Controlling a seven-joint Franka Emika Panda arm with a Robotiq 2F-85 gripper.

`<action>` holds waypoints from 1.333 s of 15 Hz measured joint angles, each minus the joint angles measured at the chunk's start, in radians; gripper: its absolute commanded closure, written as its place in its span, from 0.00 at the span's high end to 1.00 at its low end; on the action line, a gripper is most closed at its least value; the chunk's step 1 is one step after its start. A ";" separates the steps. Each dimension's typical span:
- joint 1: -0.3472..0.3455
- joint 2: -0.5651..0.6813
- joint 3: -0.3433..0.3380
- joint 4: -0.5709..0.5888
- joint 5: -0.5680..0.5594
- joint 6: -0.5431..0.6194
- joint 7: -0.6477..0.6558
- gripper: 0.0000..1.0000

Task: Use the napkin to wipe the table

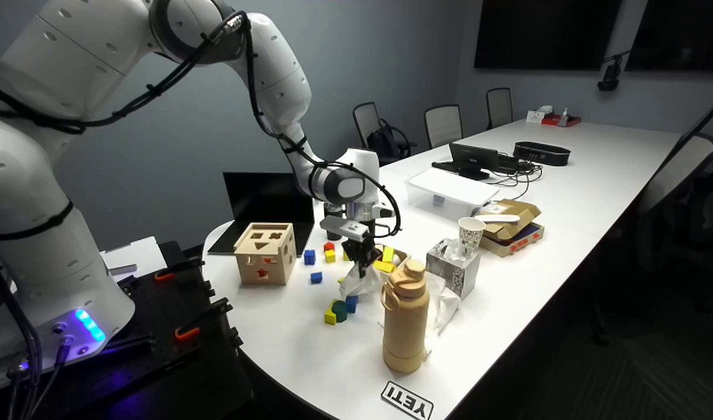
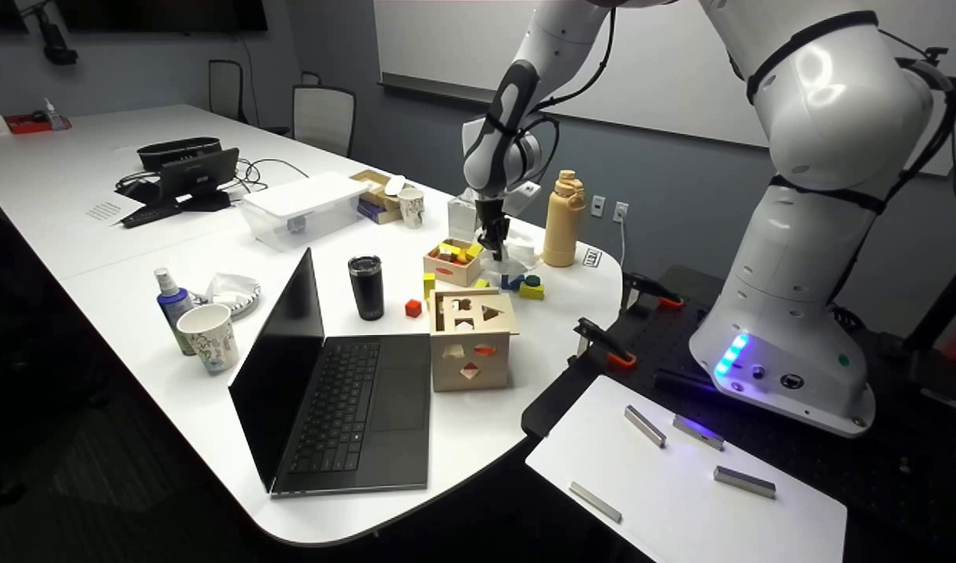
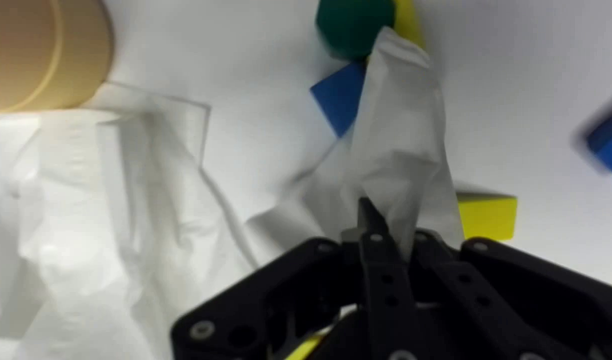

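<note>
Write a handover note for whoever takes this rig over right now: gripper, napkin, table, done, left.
Gripper: shut on the napkin.
Napkin: hangs low over the table; in the wrist view it partly hides the blue block beside the green block. Contact with either is unclear.
Nearby: tan bottle, with loose tissue next to it.
Done: napkin gripped. Whether any wiping has happened, these views cannot tell.
Left: wiping, probably steering round the blocks and bottle, then likely releasing the napkin.
</note>
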 measured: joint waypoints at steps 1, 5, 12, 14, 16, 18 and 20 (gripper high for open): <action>0.006 -0.004 -0.014 0.025 -0.018 -0.007 0.007 0.01; 0.091 -0.004 -0.119 0.101 -0.129 -0.015 0.135 0.01; 0.231 0.082 -0.295 0.180 -0.272 -0.031 0.409 0.01; 0.231 0.123 -0.319 0.194 -0.273 -0.031 0.450 0.01; 0.222 0.170 -0.336 0.211 -0.273 -0.031 0.481 0.01; 0.202 0.217 -0.339 0.237 -0.269 -0.031 0.495 0.29; 0.184 0.260 -0.337 0.266 -0.258 -0.029 0.496 0.41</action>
